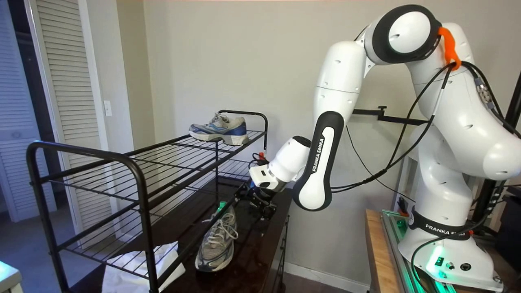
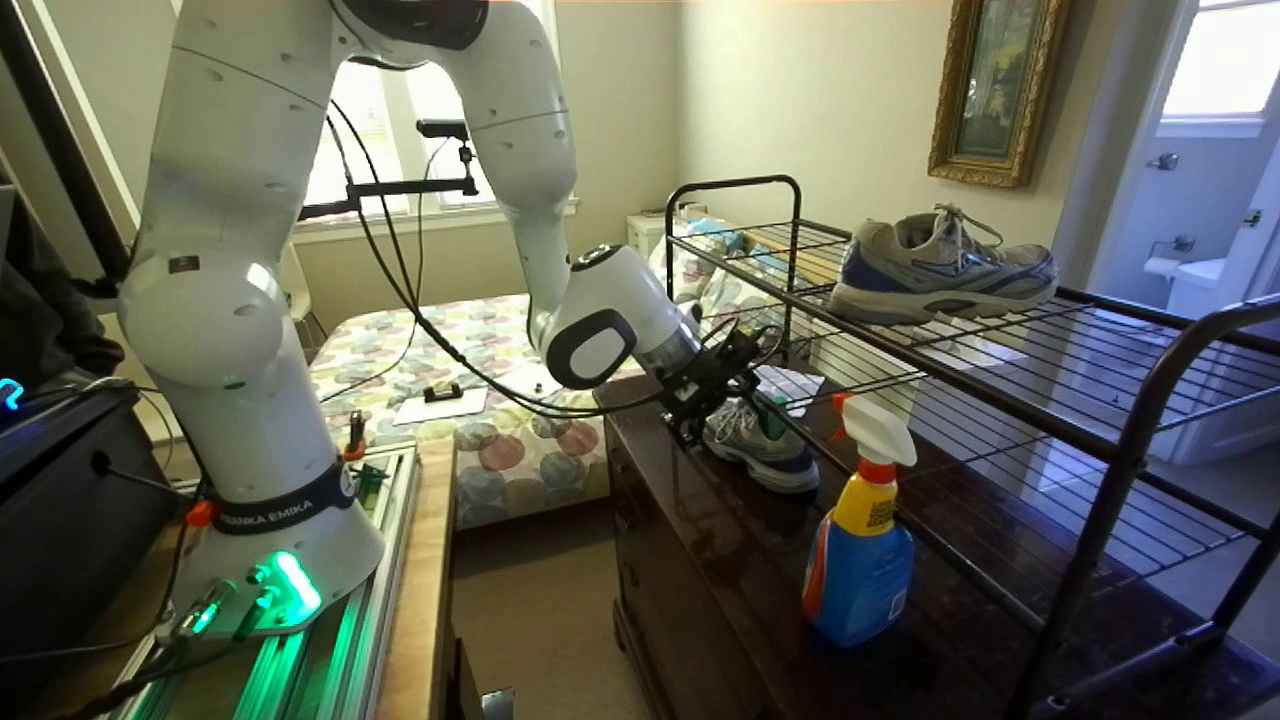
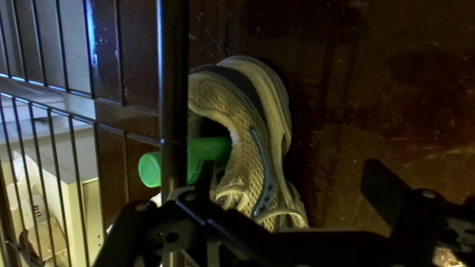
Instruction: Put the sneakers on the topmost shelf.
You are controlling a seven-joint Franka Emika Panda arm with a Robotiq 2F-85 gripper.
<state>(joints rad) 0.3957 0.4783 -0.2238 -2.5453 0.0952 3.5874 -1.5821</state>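
On the topmost shelf [image 1: 179, 186] of the black wire rack rests a grey, white and blue sneaker [image 2: 940, 270], upright near the far end in an exterior view. The matching sneaker [image 3: 256, 148] lies on the dark dresser top, partly beneath a rack tube [image 3: 173, 92] in the wrist view. A green cylinder [image 3: 207, 152] sticks out of its opening. My gripper [image 3: 289, 178] is open above this sneaker's laced part, one finger near the green cylinder, the other over bare wood. Contact with the shoe cannot be told. The gripper hides the toe in the wrist view.
The rack's lower wire tiers and tubes run close beside the gripper. A blue spray bottle [image 2: 865, 570] stands on the dresser [image 2: 710, 530] near the rack's front. White cloth or paper [image 1: 134, 270] lies under the rack. A patterned bed [image 2: 420, 350] is behind.
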